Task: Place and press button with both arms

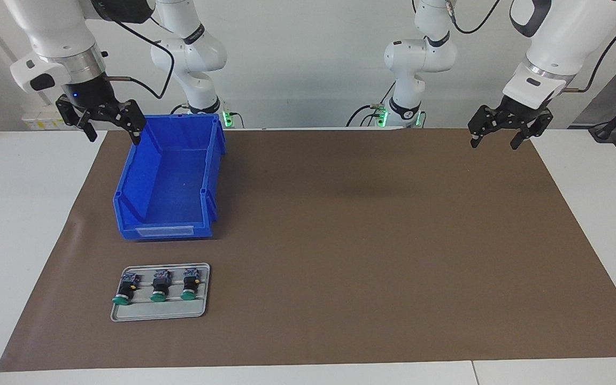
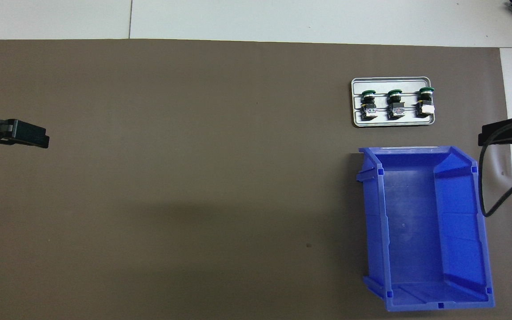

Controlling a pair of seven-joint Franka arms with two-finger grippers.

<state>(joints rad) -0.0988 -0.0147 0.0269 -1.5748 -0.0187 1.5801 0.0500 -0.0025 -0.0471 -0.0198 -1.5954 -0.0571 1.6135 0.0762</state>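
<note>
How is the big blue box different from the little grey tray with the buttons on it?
The blue bin is deep with tall walls; the grey tray is flat and shallow. The bin is much bigger than the tray. The bin looks empty, while the tray carries three green-capped buttons in a row. The bin sits nearer the robots than the tray. Both rest on the brown mat toward the right arm's end.
</note>
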